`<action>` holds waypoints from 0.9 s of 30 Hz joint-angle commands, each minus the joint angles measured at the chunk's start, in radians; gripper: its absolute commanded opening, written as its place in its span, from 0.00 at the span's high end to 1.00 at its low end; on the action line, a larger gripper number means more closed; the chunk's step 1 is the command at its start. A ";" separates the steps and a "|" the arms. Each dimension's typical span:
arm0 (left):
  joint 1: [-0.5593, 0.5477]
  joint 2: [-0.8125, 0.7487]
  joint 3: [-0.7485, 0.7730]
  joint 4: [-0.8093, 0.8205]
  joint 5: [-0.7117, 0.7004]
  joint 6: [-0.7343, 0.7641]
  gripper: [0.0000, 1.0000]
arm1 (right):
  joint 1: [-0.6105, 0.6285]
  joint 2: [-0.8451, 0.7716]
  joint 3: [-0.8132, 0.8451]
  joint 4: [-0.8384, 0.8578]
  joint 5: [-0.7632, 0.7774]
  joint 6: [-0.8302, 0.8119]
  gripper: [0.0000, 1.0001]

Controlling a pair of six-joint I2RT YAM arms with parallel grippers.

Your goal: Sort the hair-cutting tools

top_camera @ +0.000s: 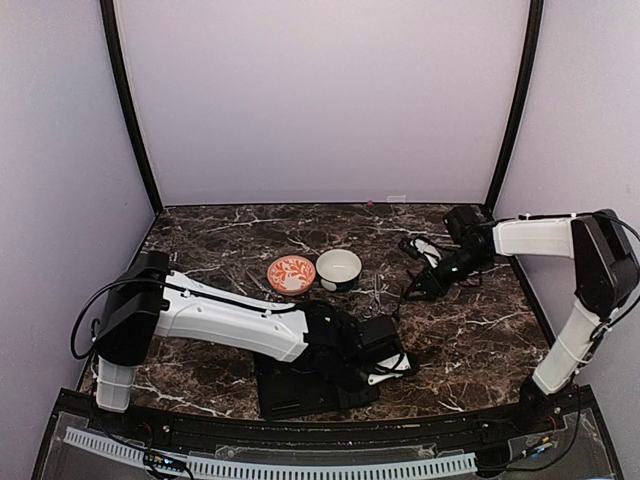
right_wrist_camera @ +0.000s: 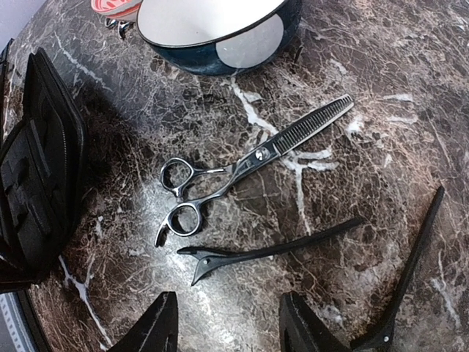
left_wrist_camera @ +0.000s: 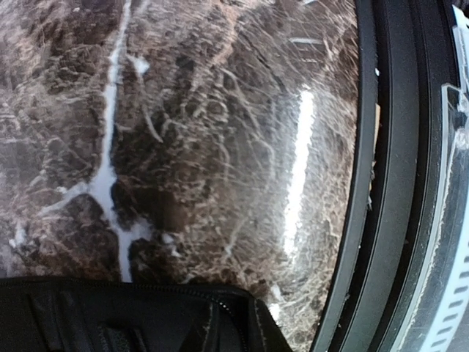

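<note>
a glossy counter (right_wrist_camera: 352, 147) of dark brown marble pattern, veined in white, is seen. a pair of silvery metal thinning scissors (right_wrist_camera: 253, 163) is laid flat on it, with one blade toothed like a comb and the two ring handles turned toward the black case (right_wrist_camera: 37, 169). just beside the scissors a slim black clip (right_wrist_camera: 271, 249) is laid, forked at its wider end. a second, longer black clip (right_wrist_camera: 410, 271) is laid farther right, apart from the first. the right fingers (right_wrist_camera: 157, 330), black and wedge-shaped, are held spread above the counter near the first clip, and nothing is grasped between them. beyond the scissors a round bowl (right_wrist_camera: 220, 33) is set, white inside and dark blue outside, with an orange-patterned bowl (right_wrist_camera: 113, 6) beside it. the case, flat, rectangular and edged by a zip, is laid near the counter's front edge. the left fingers (top_camera: 396, 360) are placed at its right end; whether they are clenched or released cannot be told.
</note>
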 commanded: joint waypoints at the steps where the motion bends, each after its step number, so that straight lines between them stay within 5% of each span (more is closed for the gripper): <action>1: -0.028 -0.029 0.063 -0.081 -0.104 0.036 0.75 | 0.035 0.040 0.053 -0.024 -0.001 -0.007 0.54; 4: -0.063 -0.090 0.094 -0.122 -0.216 0.014 0.60 | 0.061 0.068 0.076 -0.019 0.014 0.009 0.56; 8: -0.074 -0.213 0.095 -0.171 -0.345 -0.098 0.55 | 0.100 0.100 0.113 -0.008 0.072 0.059 0.58; 12: -0.054 -0.359 -0.009 -0.177 -0.638 -0.275 0.44 | 0.146 0.120 0.126 -0.002 0.142 0.093 0.59; 14: -0.021 -0.419 -0.033 -0.269 -0.860 -0.507 0.37 | 0.172 0.120 0.118 0.001 0.182 0.107 0.59; 16: 0.019 -0.461 -0.043 -0.417 -0.999 -0.794 0.20 | 0.187 0.119 0.112 0.000 0.223 0.123 0.60; 19: 0.076 -0.547 -0.134 -0.340 -1.029 -0.858 0.09 | 0.194 0.112 0.106 0.004 0.247 0.131 0.62; 23: 0.134 -0.633 -0.242 -0.180 -1.006 -0.904 0.09 | 0.221 0.131 0.113 0.013 0.352 0.122 0.63; 27: 0.144 -0.708 -0.374 0.026 -0.987 -0.796 0.11 | 0.236 0.156 0.117 0.014 0.356 0.130 0.63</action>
